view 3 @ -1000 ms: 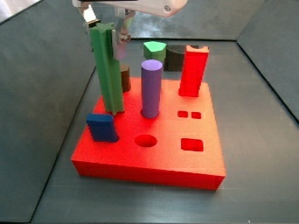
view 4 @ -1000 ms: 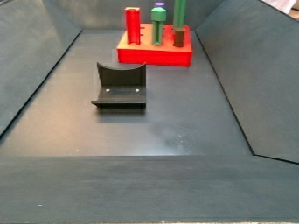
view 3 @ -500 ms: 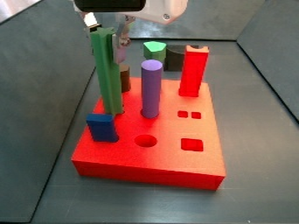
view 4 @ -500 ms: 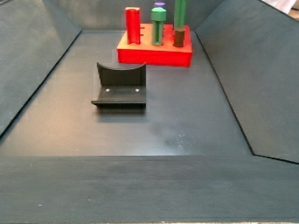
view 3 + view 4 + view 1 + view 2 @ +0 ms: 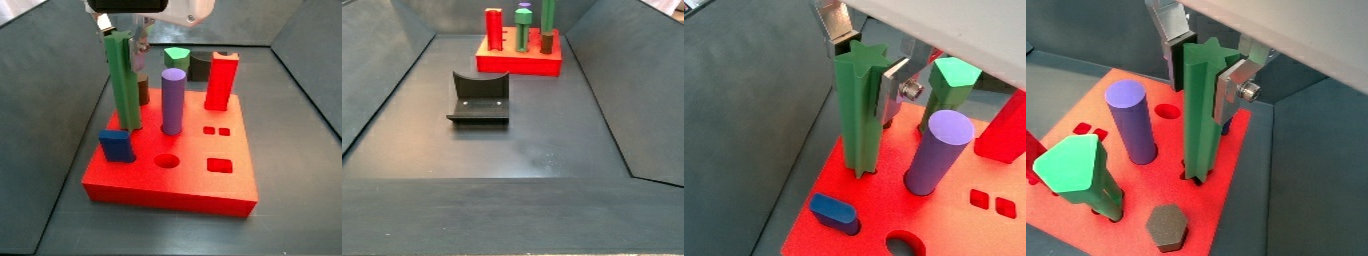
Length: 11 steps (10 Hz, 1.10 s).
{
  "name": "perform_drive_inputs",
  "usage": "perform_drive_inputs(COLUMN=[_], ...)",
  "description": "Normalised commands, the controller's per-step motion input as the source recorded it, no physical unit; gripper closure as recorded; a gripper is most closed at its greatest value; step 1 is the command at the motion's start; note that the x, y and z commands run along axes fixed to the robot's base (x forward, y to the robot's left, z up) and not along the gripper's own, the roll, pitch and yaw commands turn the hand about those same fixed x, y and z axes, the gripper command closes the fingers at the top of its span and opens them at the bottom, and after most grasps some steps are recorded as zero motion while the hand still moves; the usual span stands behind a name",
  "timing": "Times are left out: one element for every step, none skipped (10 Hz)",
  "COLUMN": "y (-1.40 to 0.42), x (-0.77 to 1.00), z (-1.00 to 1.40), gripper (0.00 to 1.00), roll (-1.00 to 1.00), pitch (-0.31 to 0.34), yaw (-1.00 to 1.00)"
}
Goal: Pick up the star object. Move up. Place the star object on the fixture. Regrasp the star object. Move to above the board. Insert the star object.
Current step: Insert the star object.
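No shift: end effector [image 5: 869,62] flanking star object [image 5: 862,115]

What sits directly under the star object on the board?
The star object stands upright with its foot on the board over its hole, not in it. The gripper is at its top, jaws flanking it.

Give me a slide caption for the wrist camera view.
Gripper fingers flank the upright star object, its base resting on the board beside the purple cylinder.
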Motion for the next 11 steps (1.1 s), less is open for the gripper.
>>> perform_drive_inputs(y=[0.00, 0.00, 0.00, 0.00, 0.00, 0.00, 0.00, 0.00, 0.00, 0.00, 0.00], x=[0.23, 0.23, 0.30, 0.33, 0.24, 0.00, -0.25, -0.38, -0.29, -0.14, 0.00], z=[-0.07, -0.10, -0.08, -0.10, -0.14, -0.21, 0.00, 0.03, 0.00, 0.00, -0.03], gripper=[1.00, 1.00, 1.00, 1.00, 1.00, 1.00, 1.00, 1.00, 1.00, 1.00, 1.00], roll=[0.03, 0.04, 0.04, 0.05, 0.07, 0.09, 0.01, 0.00, 0.00, 0.00, 0.01], pitch=[0.026, 0.030, 0.047, 0.074, 0.067, 0.056, 0.000, -0.066, -0.059, -0.009, 0.000], yaw=[-0.02, -0.03, -0.04, -0.01, -0.01, 0.00, -0.10, -0.16, -0.11, -0.07, -0.01])
